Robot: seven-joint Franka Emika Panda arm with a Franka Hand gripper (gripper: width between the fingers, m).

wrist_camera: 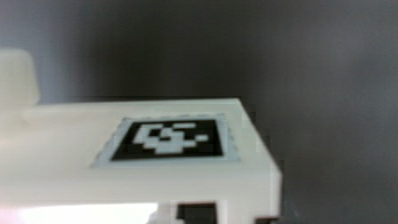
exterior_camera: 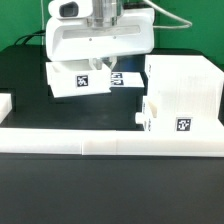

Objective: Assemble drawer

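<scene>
A small white drawer tray (exterior_camera: 78, 80) with a black-and-white tag sits directly under my gripper (exterior_camera: 101, 66), left of centre in the exterior view. The tray looks slightly tilted, and the fingers reach down onto its upper edge. In the wrist view the same tray (wrist_camera: 107, 150) is blurred and very close, its tag facing the camera. My gripper's fingers are pale and look shut on the tray wall. The large white housing (exterior_camera: 185, 80) stands at the exterior view's right. A tag sits on the front of the housing.
A long low white rail (exterior_camera: 100, 141) runs along the front of the black table. A short white piece (exterior_camera: 5, 103) lies at the exterior view's left edge. The black table surface (exterior_camera: 25, 80) shows left of the held tray.
</scene>
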